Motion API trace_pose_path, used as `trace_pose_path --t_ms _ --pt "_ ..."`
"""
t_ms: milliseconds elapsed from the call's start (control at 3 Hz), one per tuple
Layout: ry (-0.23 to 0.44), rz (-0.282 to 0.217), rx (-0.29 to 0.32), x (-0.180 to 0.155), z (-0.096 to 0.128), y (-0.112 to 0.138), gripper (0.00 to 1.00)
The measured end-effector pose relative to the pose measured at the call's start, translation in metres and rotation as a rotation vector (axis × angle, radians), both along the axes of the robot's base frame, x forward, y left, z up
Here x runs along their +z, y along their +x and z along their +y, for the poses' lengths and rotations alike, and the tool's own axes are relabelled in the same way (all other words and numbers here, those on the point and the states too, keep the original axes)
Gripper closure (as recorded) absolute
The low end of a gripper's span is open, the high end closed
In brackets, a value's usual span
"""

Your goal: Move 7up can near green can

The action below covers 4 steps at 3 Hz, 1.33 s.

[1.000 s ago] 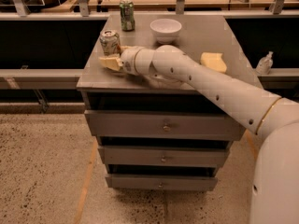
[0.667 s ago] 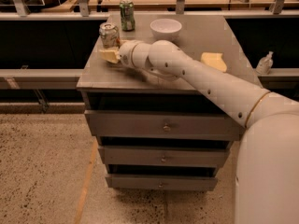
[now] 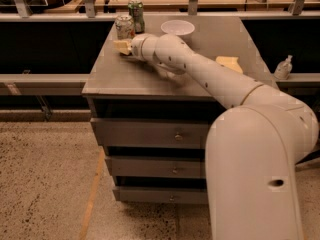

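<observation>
The 7up can stands upright near the far left corner of the table, just beside the green can: two cans in all. The single end effector sits low just in front of the 7up can; whether it is clenched or released, I cannot tell. One white bowl and one yellow block share the table.

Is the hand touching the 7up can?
Yes. The camera view shows the hand right at the base of the 7up can, and the can has moved along with it.
</observation>
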State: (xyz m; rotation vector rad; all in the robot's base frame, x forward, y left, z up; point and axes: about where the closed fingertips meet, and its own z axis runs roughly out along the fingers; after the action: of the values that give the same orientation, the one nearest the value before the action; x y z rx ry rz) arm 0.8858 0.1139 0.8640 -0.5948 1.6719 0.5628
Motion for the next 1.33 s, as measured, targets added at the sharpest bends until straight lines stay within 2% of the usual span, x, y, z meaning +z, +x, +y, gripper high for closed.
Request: trace_pose_path --t_ms 333,667,1333 --pt "0.001 0.016 -0.056 -0.004 -0.003 0.036 1.00" --pt "-0.004 0.013 -0.112 0.000 -0.004 0.069 0.75" --pt "-0.010 0.017 -0.159 0.002 -0.006 0.086 0.29"
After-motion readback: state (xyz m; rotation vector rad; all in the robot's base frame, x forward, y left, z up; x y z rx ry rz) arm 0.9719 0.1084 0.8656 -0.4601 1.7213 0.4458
